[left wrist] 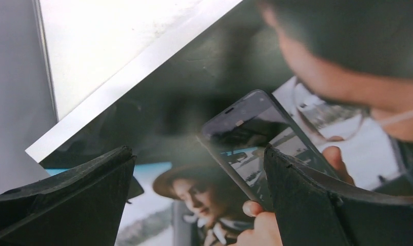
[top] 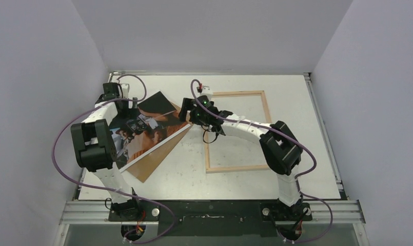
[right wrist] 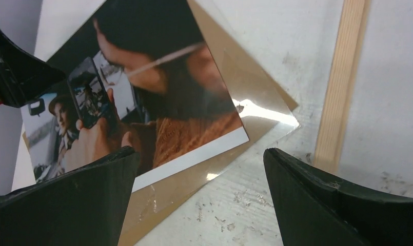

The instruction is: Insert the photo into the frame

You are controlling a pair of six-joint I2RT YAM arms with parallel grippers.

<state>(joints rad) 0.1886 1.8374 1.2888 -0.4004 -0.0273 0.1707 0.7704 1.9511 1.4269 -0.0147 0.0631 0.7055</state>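
Note:
The photo [top: 142, 128] lies face up at the left of the table, on a brown backing panel [top: 155, 156]. It shows a dark scene with an orange-brown figure and a white border. The light wood frame [top: 237, 168] lies flat to its right, apart from it. My left gripper [top: 131, 105] is open over the photo's far left part; the photo [left wrist: 245, 128] fills its wrist view. My right gripper [top: 186, 111] is open over the photo's right corner [right wrist: 214, 146], between photo and frame. A frame slat [right wrist: 342, 77] shows at the right of that view. Neither gripper holds anything.
A clear glossy sheet [right wrist: 276, 115] lies over the brown panel [right wrist: 158, 205] and juts past the photo's corner. Grey walls [top: 40, 102] close the table on the left, back and right. A metal rail [top: 214, 207] runs along the near edge.

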